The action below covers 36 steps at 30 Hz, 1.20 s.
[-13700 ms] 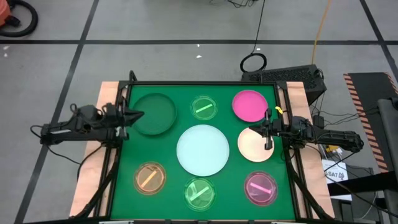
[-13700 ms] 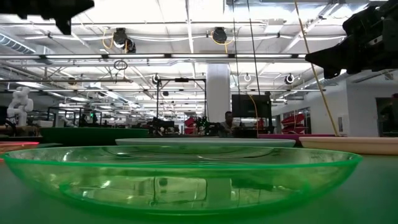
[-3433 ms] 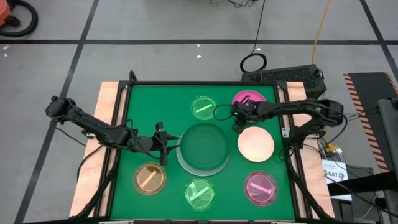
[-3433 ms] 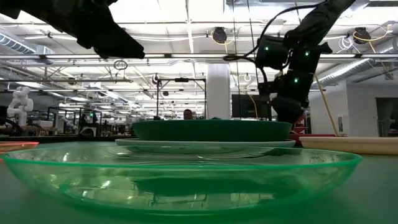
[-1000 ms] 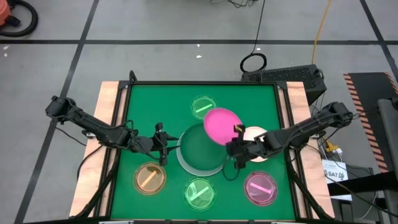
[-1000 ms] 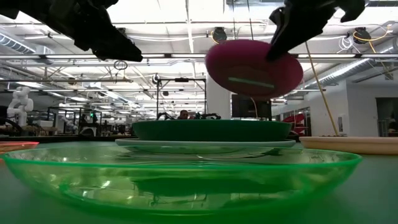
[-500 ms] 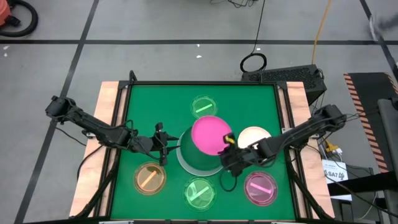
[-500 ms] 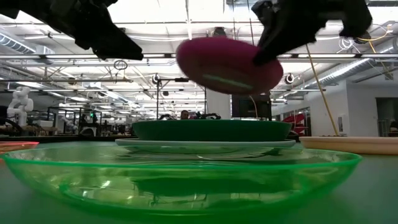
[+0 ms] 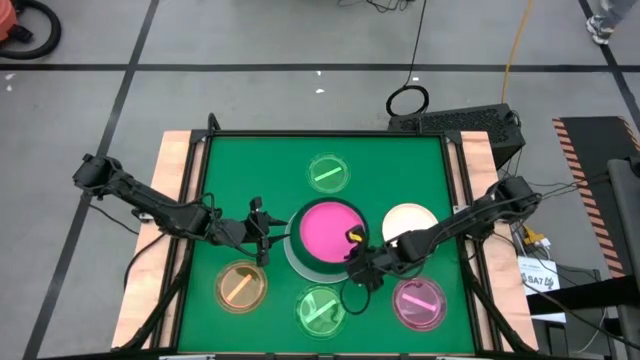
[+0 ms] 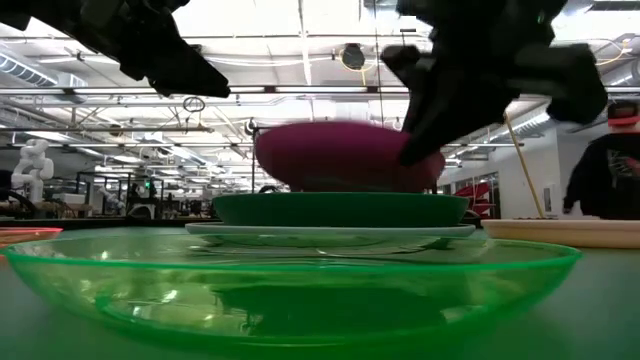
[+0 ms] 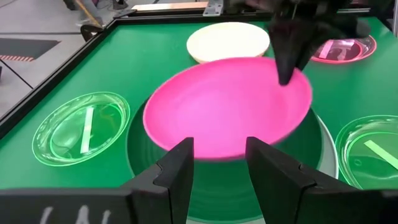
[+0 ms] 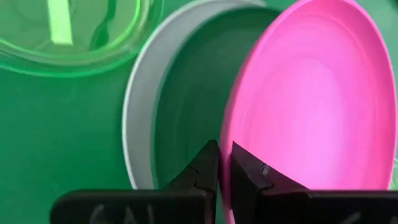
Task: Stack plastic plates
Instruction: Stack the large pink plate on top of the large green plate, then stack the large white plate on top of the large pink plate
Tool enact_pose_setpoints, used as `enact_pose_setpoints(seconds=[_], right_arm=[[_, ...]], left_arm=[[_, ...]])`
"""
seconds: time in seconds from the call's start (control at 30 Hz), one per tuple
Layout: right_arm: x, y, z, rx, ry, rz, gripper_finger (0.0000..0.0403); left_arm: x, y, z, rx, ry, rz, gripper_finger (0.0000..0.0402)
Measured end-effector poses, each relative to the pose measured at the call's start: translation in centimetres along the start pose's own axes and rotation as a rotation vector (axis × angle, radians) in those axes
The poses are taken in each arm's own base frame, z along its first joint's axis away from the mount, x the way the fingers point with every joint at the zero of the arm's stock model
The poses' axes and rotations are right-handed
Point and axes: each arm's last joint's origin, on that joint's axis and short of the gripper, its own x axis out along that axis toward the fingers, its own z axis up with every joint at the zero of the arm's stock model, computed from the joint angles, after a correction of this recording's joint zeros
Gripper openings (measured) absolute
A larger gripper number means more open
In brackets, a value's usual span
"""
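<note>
The bright pink plate (image 9: 328,226) hangs just above the dark green plate (image 9: 305,258), which sits on the pale mint-white plate (image 9: 291,255) at the centre of the table (image 9: 230,180). The right gripper (image 9: 352,246) pinches the pink plate's rim at about 4 o'clock, fingers pressed together on the edge.

The main risk, as I judge it, is an off-centre landing. In the low view the pink plate (image 10: 340,155) looks slightly tilted, though roughly centred over the green one (image 10: 340,209), so if let go now it could slide or settle crooked. A thin edge pinch may also let the plate pivot and tip. Pulling the gripper away sideways could drag the plate with it.

The right arm reaches in from 3 o'clock, stretched low across the table past the cream plate (image 9: 408,220). The left arm comes from 9 o'clock, and the left gripper (image 9: 262,226) waits just beside the stack's 9 o'clock edge, fingers spread and holding nothing.
</note>
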Motion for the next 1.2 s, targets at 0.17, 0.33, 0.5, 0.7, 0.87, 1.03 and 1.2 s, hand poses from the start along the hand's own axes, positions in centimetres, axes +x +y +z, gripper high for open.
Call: enact_pose_setpoints(seconds=[0.17,0.33,0.5,0.7,0.87,1.03,1.2], right_arm=[[1.1,0.6,-0.3,-0.01,0.035,0.026,0.0016],[1.7,0.8,-0.5,-0.016,0.054,0.031,0.0017],[2.2,1.0,-0.7,-0.02,0.07,0.03,0.0019],[2.4,0.4,-0.7,-0.002,0.06,0.019,0.0056],[2.5,-0.1,-0.6,0.01,0.046,0.008,0.0105],[2.3,-0.2,-0.3,-0.023,0.028,0.005,0.0137],[0.7,-1.0,1.0,0.0,-0.012,-0.003,0.0148]], left_arm=[[0.0,0.0,0.0,-0.001,-0.001,0.0,0.0154],[0.0,0.0,0.0,-0.001,0.0,0.0,0.0154],[0.0,0.0,0.0,-0.001,0.0,0.0,0.0154],[0.0,0.0,0.0,-0.001,0.0,0.0,0.0154],[0.0,0.0,0.0,-0.001,0.001,0.0,0.0154],[0.0,0.0,0.0,0.002,0.001,0.0,0.0154],[0.0,0.0,-0.1,0.008,0.006,0.001,0.0154]])
